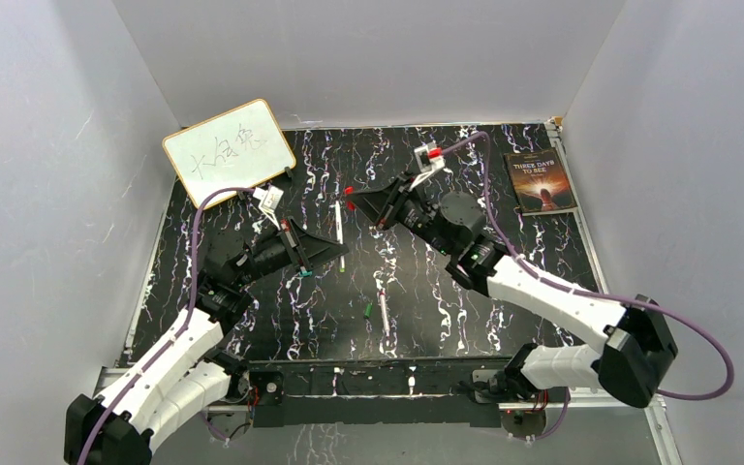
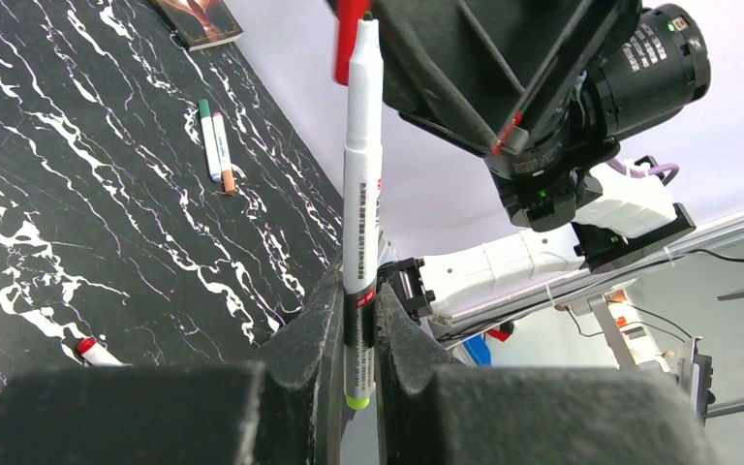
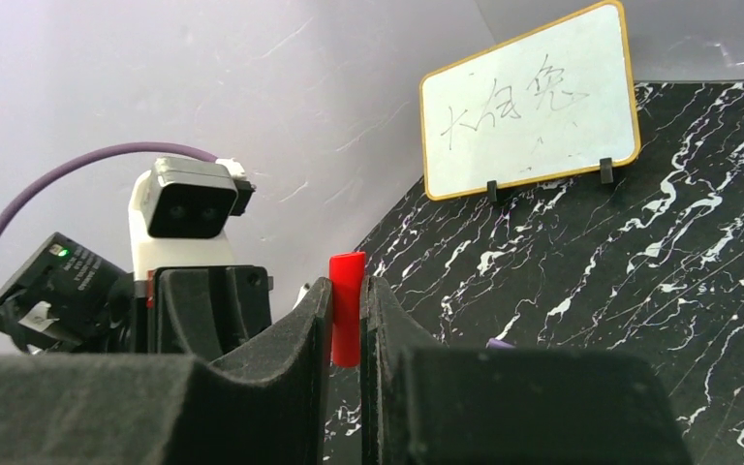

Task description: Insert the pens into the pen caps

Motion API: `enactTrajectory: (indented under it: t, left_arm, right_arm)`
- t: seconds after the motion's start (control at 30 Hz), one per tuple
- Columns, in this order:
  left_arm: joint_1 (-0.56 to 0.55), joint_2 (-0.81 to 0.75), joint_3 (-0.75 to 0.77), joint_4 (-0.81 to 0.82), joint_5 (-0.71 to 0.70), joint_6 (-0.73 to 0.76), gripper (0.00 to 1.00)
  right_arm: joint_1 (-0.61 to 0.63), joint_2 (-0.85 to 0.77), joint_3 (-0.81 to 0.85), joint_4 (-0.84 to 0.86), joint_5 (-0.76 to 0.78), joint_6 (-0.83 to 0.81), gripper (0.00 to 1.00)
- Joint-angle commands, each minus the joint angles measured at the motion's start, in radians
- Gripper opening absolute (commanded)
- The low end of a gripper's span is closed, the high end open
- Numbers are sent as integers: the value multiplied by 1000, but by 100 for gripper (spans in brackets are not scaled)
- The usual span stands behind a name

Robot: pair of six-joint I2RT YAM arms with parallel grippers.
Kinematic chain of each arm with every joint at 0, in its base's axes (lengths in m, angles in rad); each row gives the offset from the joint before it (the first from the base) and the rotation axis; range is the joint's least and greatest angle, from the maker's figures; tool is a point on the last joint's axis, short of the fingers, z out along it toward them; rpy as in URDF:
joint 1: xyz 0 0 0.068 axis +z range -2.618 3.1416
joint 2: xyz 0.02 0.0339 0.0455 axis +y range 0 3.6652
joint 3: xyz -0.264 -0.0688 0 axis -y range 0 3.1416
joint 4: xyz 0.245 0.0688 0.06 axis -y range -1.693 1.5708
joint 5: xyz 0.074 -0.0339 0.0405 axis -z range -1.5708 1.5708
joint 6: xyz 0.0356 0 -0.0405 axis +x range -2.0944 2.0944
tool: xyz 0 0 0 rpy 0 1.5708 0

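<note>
Left wrist view: my left fingers (image 2: 302,334) clamp white pen (image 2: 362,174), tip beside red cap (image 3: 346,308) pinched in my right fingers (image 3: 295,339), not yet seated. Loose pens (image 1: 338,221), green cap (image 1: 368,310) wait on tabletop (image 1: 446,329).

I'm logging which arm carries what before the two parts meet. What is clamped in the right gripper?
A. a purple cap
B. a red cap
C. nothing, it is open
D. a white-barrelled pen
B: the right wrist view shows a red cap pinched upright between the fingers of the right gripper, while the pen sits in the left gripper.
</note>
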Motion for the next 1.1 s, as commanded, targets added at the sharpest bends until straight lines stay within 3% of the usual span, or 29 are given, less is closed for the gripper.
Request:
enactTrajectory:
  t: [0.0,1.07]
  left_arm:
    - [-2,2,-6,75,36,-24,0]
    - [-2,-48,29,-31,29,45,0]
  right_arm:
    - [-6,49,98,98,-48,-12,0]
    - [-7,135,143,188,-98,2,0]
